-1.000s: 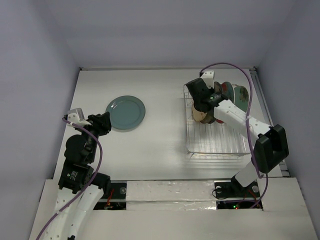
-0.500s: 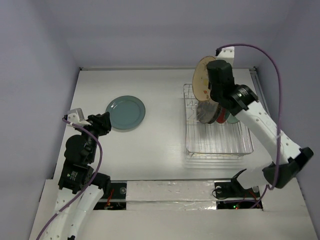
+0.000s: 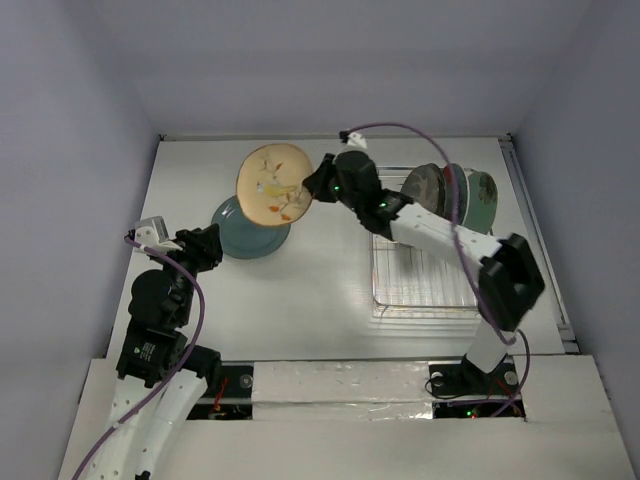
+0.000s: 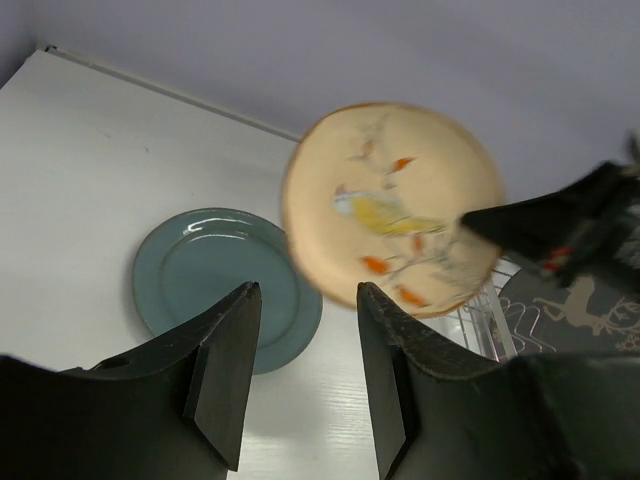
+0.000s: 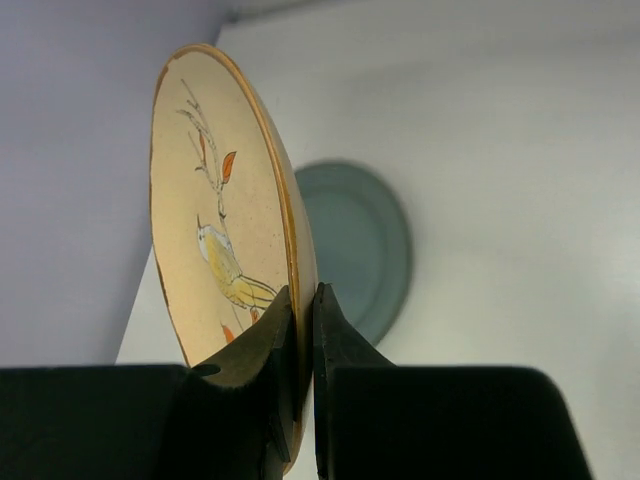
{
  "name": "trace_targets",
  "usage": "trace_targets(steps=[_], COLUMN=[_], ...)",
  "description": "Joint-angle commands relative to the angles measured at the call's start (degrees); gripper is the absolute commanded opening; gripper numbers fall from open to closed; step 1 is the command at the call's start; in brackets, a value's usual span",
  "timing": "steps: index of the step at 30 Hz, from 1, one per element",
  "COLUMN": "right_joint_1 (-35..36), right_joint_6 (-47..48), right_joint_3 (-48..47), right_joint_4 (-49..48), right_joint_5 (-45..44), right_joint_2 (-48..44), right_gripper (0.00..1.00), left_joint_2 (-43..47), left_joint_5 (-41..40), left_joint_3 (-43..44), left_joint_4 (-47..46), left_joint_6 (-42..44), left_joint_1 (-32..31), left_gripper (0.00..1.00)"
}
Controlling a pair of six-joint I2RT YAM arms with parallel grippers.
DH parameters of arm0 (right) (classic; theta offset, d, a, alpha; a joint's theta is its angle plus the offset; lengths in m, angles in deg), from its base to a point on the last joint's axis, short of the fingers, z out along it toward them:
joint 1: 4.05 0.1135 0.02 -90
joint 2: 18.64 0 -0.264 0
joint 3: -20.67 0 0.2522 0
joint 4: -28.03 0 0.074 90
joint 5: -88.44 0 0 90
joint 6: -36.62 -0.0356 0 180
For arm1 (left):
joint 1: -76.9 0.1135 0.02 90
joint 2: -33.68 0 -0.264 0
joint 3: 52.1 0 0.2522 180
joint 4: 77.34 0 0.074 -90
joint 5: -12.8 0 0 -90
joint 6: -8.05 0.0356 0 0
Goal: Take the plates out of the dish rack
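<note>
1. One plate is in my grasp: my right gripper (image 3: 313, 188) is pinched tight on the rim of the tan plate (image 3: 272, 185). I hold it on edge in the air with its bird face tilted up, out to the left of the dish rack (image 3: 425, 285) and partly above the teal plate (image 3: 250, 240).
2. My left gripper (image 3: 203, 247) hangs just beside the teal plate's near-left edge. Its jaws are spread wide with nothing between them.
3. The teal plate lies flat on the table (image 3: 300, 300), well apart from the rack. At least two other plates (image 3: 428, 188) stand on edge at the rack's far end. There may be a third, but I cannot count them surely.
4. I judge the step to be the carry from rack to stack, with the task less than half done.
5. Next I should tip the tan plate flat, bring it down centred over the teal one, and part the right jaws only once it is resting. I grip only at the rim, so I expect the plate could swing or slip if I turn it fast.
6. The table is plain white and smooth, with a faint sheen near the rack.
7. Pale grey-lilac walls (image 3: 330, 70) close the table in on the far side and both flanks, so my right arm has little room to swing wide.
</note>
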Motion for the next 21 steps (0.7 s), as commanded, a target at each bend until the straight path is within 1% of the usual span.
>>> trace_targets(steps=[1,2,9,16,19,21], right_joint_1=[1.75,2.27,4.65,4.65,4.65,4.65], right_joint_6=[-12.03,-13.78,-19.07,-22.59,-23.21,-23.29], right_joint_3=[-8.06,-9.98,-13.60,-14.30,-14.31,-14.39], right_joint_4=[-18.39,-18.91,-19.88,-20.50,-19.89,-19.10], right_joint_5=[6.72,6.54,6.19,5.93,5.49,5.31], right_joint_2=[4.44,7.85,20.35,26.95,28.01,28.80], right_gripper=[0.00,0.00,0.00,0.00,0.03,0.07], left_joint_2=[0.74,0.74,0.74,0.65,0.57,0.65], left_joint_5=[0.19,0.19,0.19,0.19,0.19,0.19], left_joint_3=[-0.21,-0.21,-0.21,-0.21,-0.30,-0.21], left_joint_4=[-1.64,-1.64,-1.64,-1.72,-1.81,-1.72], left_joint_6=[-0.34,-0.35,-0.34,-0.35,-0.26,-0.34], left_joint_1=[-0.30,-0.30,-0.30,-0.30,-0.30,-0.30], left_gripper=[0.40,0.40,0.40,0.40,0.40,0.40])
